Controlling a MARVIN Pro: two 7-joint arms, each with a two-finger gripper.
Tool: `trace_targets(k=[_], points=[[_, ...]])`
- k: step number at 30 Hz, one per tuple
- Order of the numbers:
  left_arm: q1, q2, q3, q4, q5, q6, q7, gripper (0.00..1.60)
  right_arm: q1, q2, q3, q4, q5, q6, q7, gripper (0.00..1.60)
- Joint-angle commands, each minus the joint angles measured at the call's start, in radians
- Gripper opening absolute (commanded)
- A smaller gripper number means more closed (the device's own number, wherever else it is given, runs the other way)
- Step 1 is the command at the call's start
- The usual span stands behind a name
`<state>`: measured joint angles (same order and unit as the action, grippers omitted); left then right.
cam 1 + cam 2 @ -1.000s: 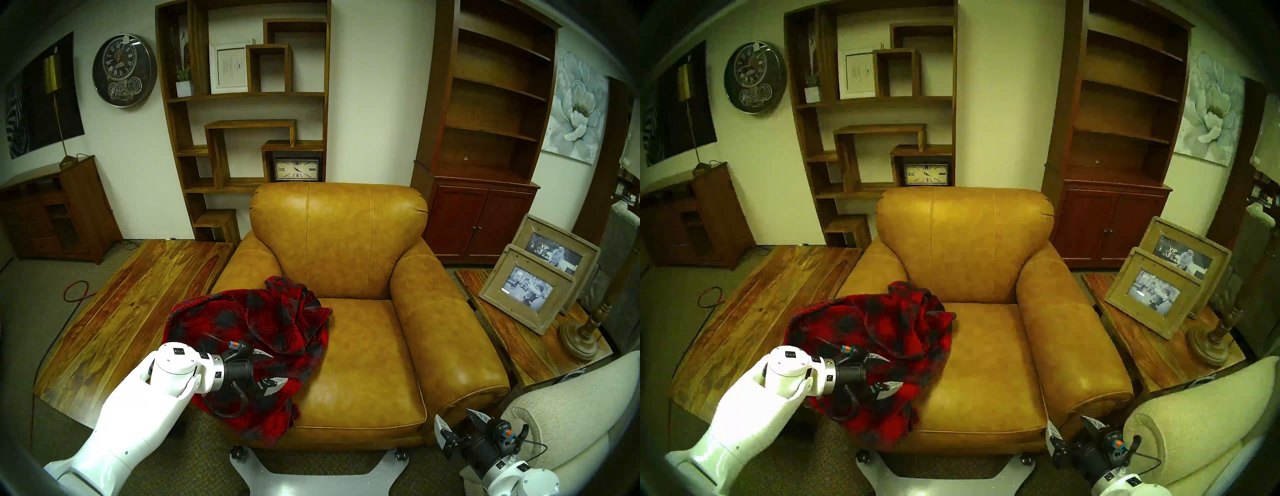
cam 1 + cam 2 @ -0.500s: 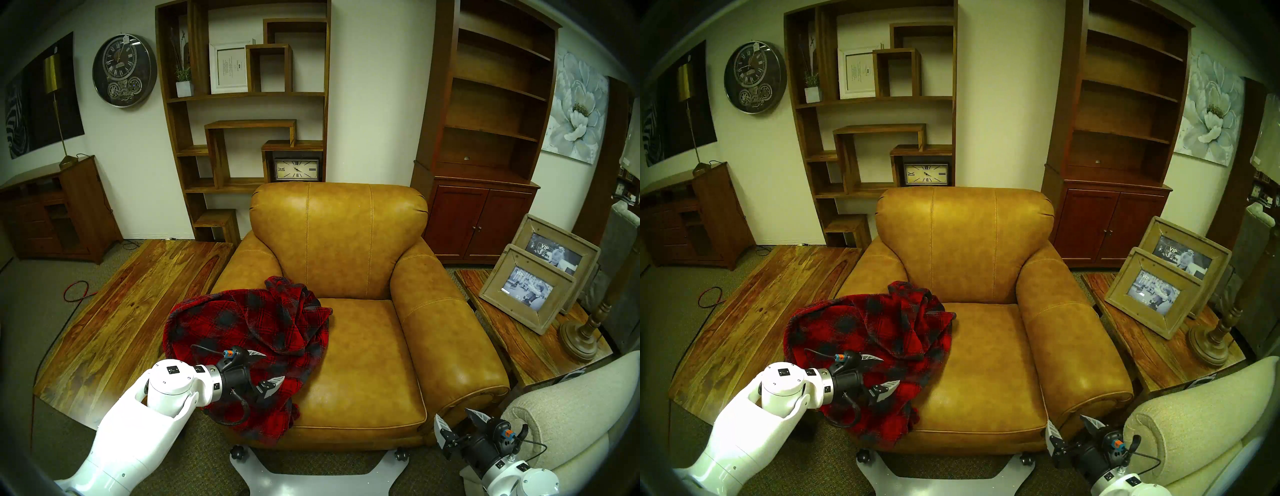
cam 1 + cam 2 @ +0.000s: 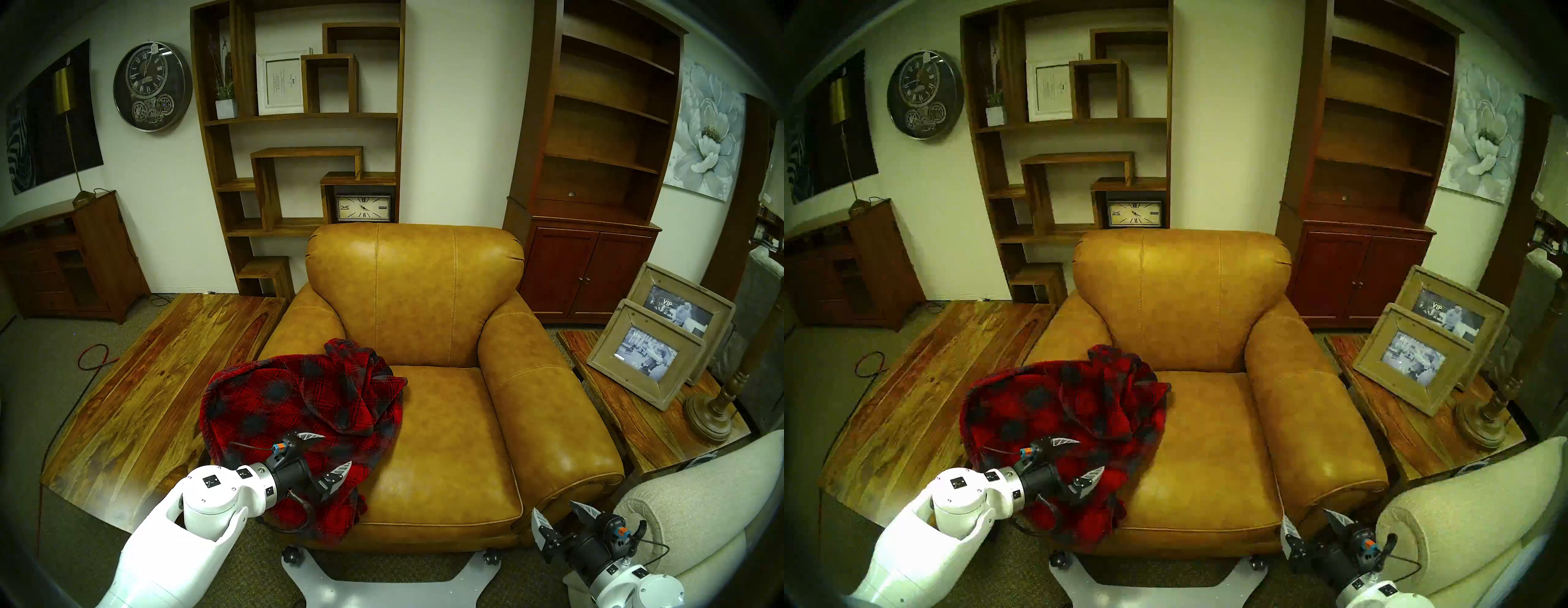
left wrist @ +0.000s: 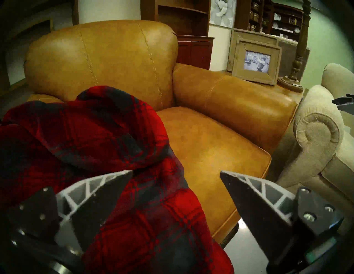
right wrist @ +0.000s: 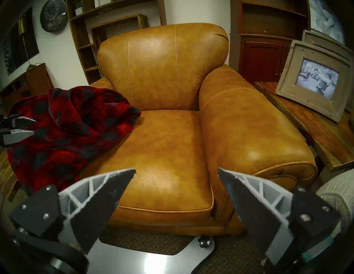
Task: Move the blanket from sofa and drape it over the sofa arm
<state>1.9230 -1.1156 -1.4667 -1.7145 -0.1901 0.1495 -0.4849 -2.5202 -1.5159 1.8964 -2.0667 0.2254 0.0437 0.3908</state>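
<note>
Though the blanket [image 3: 297,407] already lies heaped over the sofa arm [image 3: 297,327] on the left of the sofa [image 3: 424,382], part of it spills inward onto the seat cushion and part hangs down the front of the sofa, so the drape looks done in the main but untidy. The left gripper [image 3: 326,454] hovers just above the blanket's near fold with its jaws spread wide and nothing between them; in the left wrist view the fingertips [image 4: 122,176] stand clear of the cloth. The right gripper [image 3: 560,516] waits off the sofa's front right corner, jaws likewise apart and empty. Judged from this, the step in hand is release and retreat. A next move, if any, calls for drawing the left arm away without snagging the plush, or tugging the inner fold outward off the seat. A low wooden table stands to the left of the sofa; its right side is crowded by a cream armchair [image 3: 700,509] and a side table [image 3: 615,407].
</note>
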Motion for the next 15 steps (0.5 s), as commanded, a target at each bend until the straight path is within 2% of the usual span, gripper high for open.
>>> trace_targets(k=[1,8,15], points=[[0.085,-0.037,-0.045,-0.058,-0.002,-0.050,0.083,1.60,0.003,0.001,-0.002,-0.013,0.001,-0.003,0.003,1.60],[0.097,-0.097,-0.064,-0.123,0.001,-0.111,0.187,1.60,0.004,-0.001,-0.001,-0.015,-0.001,-0.003,0.006,1.60],[0.093,-0.159,-0.051,-0.190,0.028,-0.188,0.294,1.60,0.005,-0.003,0.000,-0.018,-0.003,-0.004,0.010,1.60]])
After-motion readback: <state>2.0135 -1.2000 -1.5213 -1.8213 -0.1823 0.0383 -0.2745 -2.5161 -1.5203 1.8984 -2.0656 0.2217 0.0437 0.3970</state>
